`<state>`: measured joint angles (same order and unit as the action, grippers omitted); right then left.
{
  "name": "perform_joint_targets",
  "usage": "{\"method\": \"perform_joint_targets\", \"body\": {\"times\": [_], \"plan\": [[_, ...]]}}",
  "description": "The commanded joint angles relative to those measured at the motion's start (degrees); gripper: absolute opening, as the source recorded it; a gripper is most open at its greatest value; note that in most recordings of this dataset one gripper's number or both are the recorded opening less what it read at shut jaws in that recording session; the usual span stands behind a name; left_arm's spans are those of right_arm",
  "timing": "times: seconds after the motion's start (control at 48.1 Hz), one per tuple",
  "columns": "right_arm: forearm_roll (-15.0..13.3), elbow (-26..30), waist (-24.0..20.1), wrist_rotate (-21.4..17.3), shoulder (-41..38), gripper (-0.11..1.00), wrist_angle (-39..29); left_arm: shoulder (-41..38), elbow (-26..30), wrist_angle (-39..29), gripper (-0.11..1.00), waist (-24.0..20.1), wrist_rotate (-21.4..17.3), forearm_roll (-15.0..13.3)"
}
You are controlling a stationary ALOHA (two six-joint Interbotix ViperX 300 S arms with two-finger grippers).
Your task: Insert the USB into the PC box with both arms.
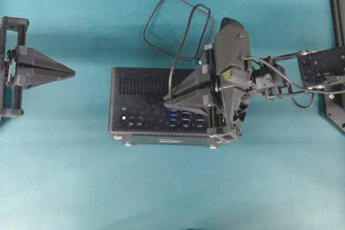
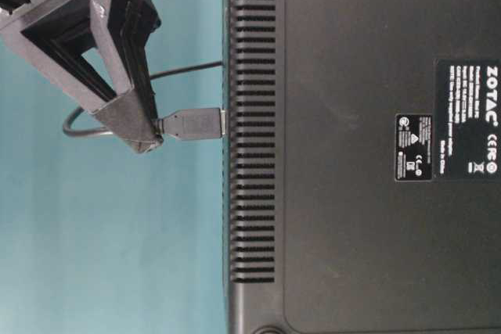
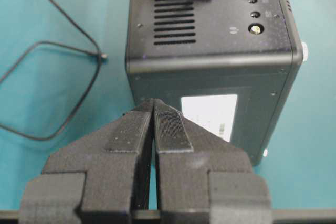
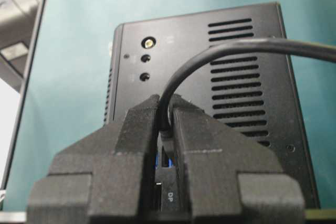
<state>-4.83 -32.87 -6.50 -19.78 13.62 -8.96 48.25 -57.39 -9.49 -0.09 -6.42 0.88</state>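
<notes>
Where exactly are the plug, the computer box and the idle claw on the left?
plug (image 2: 192, 123): table-level view, middle of its black body, held by the right claw.
box (image 1: 140, 82): overhead view, on its vent grille.
left claw (image 1: 69, 72): overhead view, at its closed tips, away from the box.

A plain teal desk (image 1: 64, 176) fills the whole background under even, soft light, with a black metal frame (image 1: 335, 4) standing along its far right edge.
</notes>
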Motion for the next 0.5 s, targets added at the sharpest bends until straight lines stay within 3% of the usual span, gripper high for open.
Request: {"method": "perform_joint_targets", "body": {"times": [0.0, 0.478], "plan": [[-0.26, -0.53, 0.35, -0.18, -0.62, 0.11, -0.62, -0.18, 1.58, 0.53, 0.0, 0.0, 0.09, 0.09], [1.49, -0.79, -2.37, -0.7, -0.97, 0.11, -0.62, -0.18, 1.58, 0.44, 0.0, 0.09, 0.09, 0.18]]}}
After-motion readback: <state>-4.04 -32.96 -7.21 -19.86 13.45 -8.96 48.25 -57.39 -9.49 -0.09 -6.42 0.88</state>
